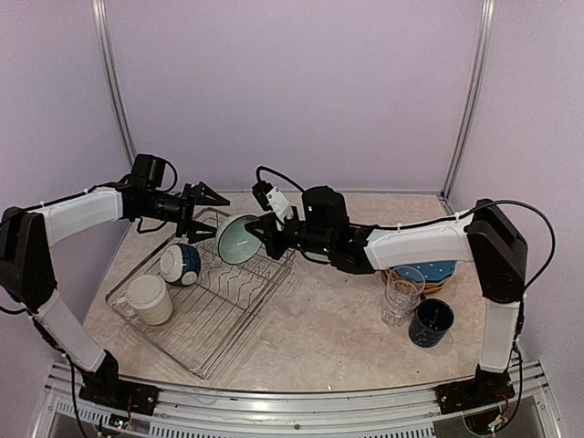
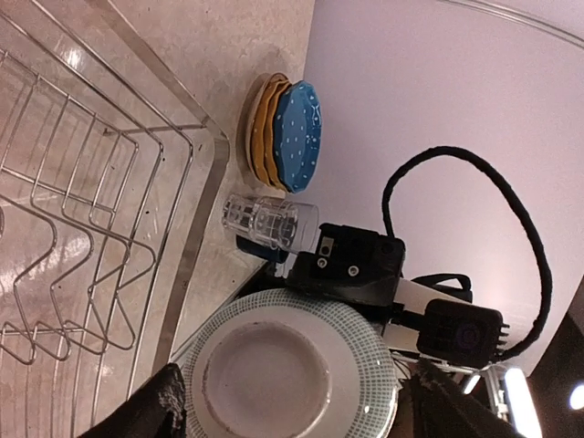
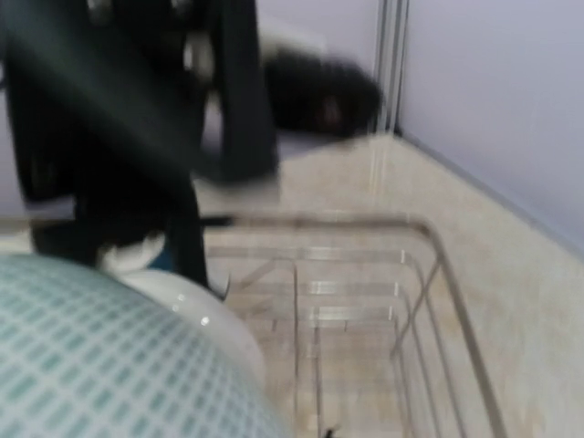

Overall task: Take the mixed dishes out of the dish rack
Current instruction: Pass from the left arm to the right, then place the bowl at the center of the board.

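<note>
Left of centre in the top view, the dish rack [image 1: 214, 321] holds a cream mug [image 1: 146, 299] and a dark blue bowl [image 1: 181, 263]. Above its upper right edge the right gripper [image 1: 258, 234] clamps a teal bowl [image 1: 237, 239] by the rim. The left gripper [image 1: 206, 210] beside it gapes wide, empty. At lower right stand plates [image 1: 429, 271], a glass [image 1: 400, 297] and a navy mug [image 1: 431, 322].

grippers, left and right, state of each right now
Left gripper: open, holding nothing.
Right gripper: closed on the small round teal-and-white bowl.
</note>
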Motion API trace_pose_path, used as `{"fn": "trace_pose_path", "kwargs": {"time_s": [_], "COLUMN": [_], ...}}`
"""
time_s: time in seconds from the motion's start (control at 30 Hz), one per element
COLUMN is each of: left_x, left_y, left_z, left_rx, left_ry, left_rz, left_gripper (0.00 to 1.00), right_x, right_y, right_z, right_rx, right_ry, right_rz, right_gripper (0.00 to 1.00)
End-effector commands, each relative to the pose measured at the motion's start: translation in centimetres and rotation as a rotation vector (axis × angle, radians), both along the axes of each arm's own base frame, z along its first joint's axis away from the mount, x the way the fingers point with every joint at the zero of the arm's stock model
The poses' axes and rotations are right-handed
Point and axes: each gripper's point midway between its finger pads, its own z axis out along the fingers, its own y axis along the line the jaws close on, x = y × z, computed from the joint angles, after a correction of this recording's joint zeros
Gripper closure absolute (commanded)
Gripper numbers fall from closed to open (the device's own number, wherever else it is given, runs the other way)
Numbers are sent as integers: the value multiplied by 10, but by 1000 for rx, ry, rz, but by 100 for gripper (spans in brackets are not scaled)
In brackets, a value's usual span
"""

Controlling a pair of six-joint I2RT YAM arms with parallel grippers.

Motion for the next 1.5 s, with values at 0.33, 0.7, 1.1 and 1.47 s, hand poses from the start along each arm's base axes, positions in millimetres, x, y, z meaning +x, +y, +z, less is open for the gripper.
{"fn": "trace_pose_path", "kwargs": {"time_s": [0.33,0.7,1.1,1.47], "left_x": [29,31,20,19], "left_y": [45,68,78,80], "left_z": [71,63,62,59], "left_rx": [383,553,605,614], "left_ry": [-456,-661,-694,-677], "left_rz": [104,136,148,151], "left_gripper": [1,1,1,1], "right_x": [-20,-6,12,13], "right_y": [-135,-217,-260,-264], "right_z": [-18,-83,-133,-177], "right_rx": [-154,-609,-1027,-1095], "right_ry": [382,647,781,844], "right_rz": [-255,-483,-489,-467], "right_gripper": [100,100,100,82]}}
